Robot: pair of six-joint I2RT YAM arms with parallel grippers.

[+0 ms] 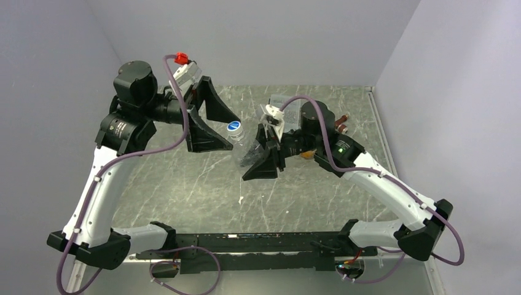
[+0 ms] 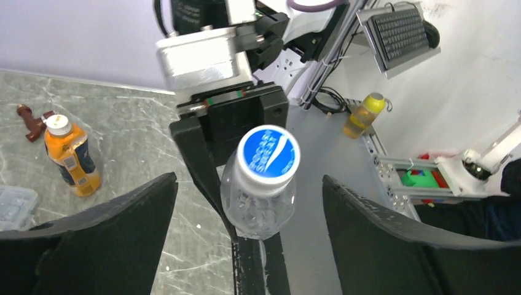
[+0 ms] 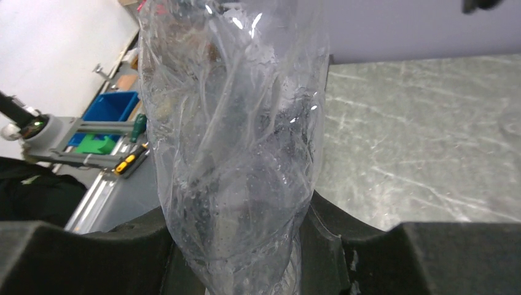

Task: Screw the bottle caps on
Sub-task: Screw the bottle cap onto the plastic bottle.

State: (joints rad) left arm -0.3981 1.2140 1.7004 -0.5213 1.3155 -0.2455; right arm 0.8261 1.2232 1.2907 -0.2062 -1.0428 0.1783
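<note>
My right gripper (image 1: 261, 161) is shut on a clear, crumpled bottle (image 1: 247, 149) and holds it tilted above the table. The bottle fills the right wrist view (image 3: 236, 153), pinched between the black fingers (image 3: 86, 252). A blue cap with a pale swirl (image 1: 234, 127) sits on the bottle's neck. In the left wrist view the cap (image 2: 268, 152) faces the camera, between my left fingers. My left gripper (image 1: 222, 129) is open around the cap, both fingers (image 2: 98, 233) apart from it. An orange bottle with a dark blue label (image 2: 69, 155) stands on the table with a pale cap on.
A flat clear plastic box (image 2: 13, 206) lies at the left edge of the left wrist view. A small reddish-brown object (image 2: 29, 118) lies behind the orange bottle. The same orange bottle (image 1: 307, 153) shows partly behind my right arm. Grey walls close the table's back and sides.
</note>
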